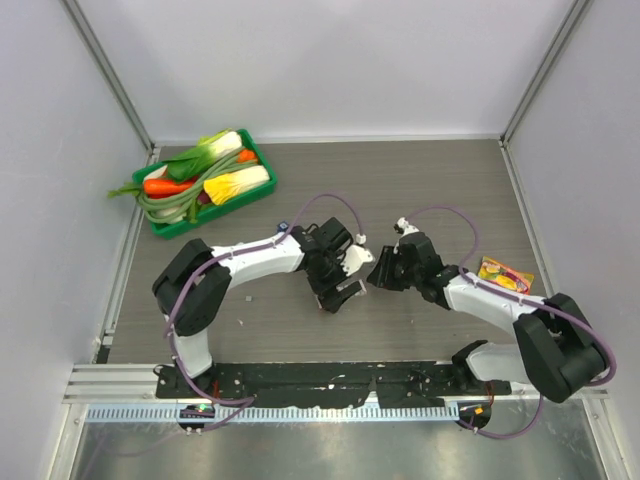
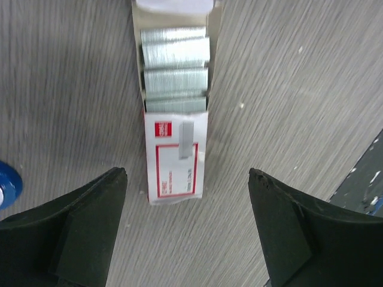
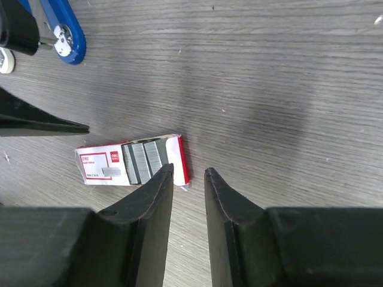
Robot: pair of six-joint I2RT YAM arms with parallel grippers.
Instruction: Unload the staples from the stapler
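The staples (image 2: 187,139) lie in the open box (image 2: 173,179), centre of the left wrist view, clear of the stapler (image 3: 64,36) at upper left of the right wrist view. The left gripper (image 2: 187,171) has its jaws wide apart, the right gripper (image 3: 188,169) slightly apart; both are empty. Unloading looks done; the next move calls for lifting away without nudging them.

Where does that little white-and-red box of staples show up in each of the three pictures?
Top external: it lies near the centre, partly hidden under the left gripper.
Left wrist: the white-and-red cardboard staple box lies in the centre, its open tray running to the top edge.
Right wrist: the same box lies lengthwise, left of centre.
Shared landmark: the blue stapler, at the left edge in the left wrist view and upper left in the right wrist view.
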